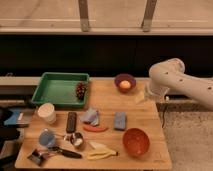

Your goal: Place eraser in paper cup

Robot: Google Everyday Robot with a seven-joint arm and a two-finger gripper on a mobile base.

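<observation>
You are looking at a pale wooden worktop (107, 100) set in front of a dark wall. The robot's white arm comes in from the right, and its hand (141, 96) hovers over the worktop's right rear edge, just beside a purple bowl (117, 80). The hand's fingers are apart and hold nothing.

Containers first. A green rectangular plastic tray (55, 90) sits at the back left, and a dark, knobbly, cone-shaped thing (80, 91) lies in its right end. The round purple bowl holds one small yellow-orange ball (125, 85). An orange bowl (136, 142) near the front right looks empty. The paper cup (47, 112), short, round and off-white, stands upright on the left, just in front of the tray. You cannot see anything inside it. A small blue cup (46, 138) and a shiny metal cup (76, 140) stand further forward.

The eraser (71, 121), a small black oblong with rounded ends, lies flat on the wood just right of the paper cup, not touching it and well apart from the hand. To its right are a crumpled grey-blue cloth (91, 116), a thin red oblong (95, 128) and a blue rectangular block (120, 120).
</observation>
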